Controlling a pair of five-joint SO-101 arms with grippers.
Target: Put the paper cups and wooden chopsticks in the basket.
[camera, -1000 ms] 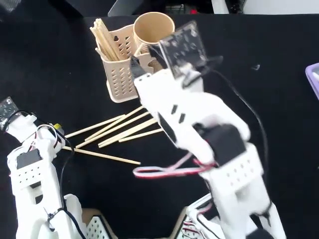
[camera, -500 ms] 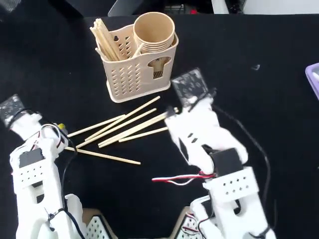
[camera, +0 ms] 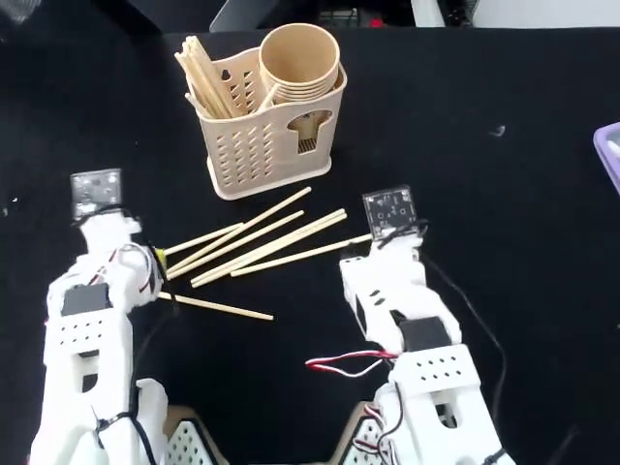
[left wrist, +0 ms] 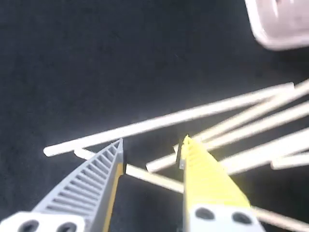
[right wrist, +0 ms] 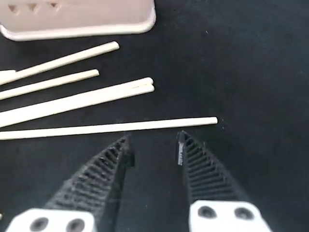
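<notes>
A beige perforated basket [camera: 263, 145] stands at the back of the black table, holding stacked paper cups [camera: 298, 60] and a bundle of wooden chopsticks [camera: 207, 77]. Several loose chopsticks [camera: 252, 244] lie fanned out in front of it. My left gripper [left wrist: 152, 145] is open low over the chopstick ends [left wrist: 159, 123] at the left of the pile. Just short of the right end of the nearest chopstick [right wrist: 111, 127], my right gripper [right wrist: 153, 144] stands open with nothing between its fingers. The basket's base [right wrist: 77, 17] shows beyond it.
A purple object [camera: 610, 150] sits at the table's right edge. A single chopstick [camera: 218, 307] lies apart, nearer the arm bases. Black cloth covers the table.
The right arm has pulled back from the basket and lowered toward the chopsticks' right ends. The left arm has swung right toward the pile's left ends.
</notes>
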